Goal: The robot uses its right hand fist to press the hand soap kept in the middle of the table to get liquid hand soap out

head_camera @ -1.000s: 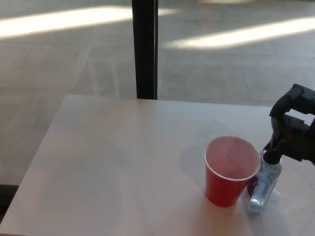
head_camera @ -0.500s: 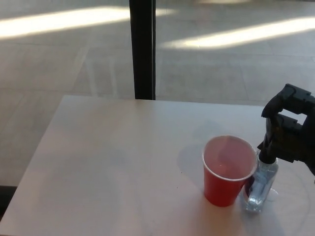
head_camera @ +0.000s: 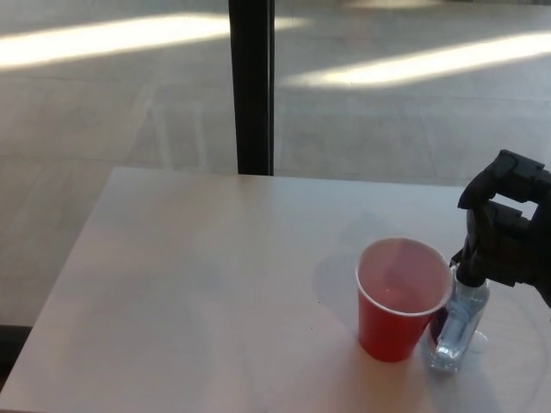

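Observation:
A clear hand soap bottle (head_camera: 456, 331) with a black pump stands on the white table (head_camera: 215, 284) toward the right. A red plastic cup (head_camera: 398, 299) stands upright just left of the bottle, touching or nearly touching it. My right hand (head_camera: 508, 228), black, comes in from the right edge with its fingers curled into a fist. It sits directly over the pump head, hiding the top of the pump. My left hand does not show.
A black vertical post (head_camera: 251, 86) rises behind the table's far edge. Beyond it lies a grey floor with bright sunlit streaks. The table's left and far edges are in view.
My right fist has shifted slightly left and stays over the pump. The whole picture has shifted a little, so the camera moved.

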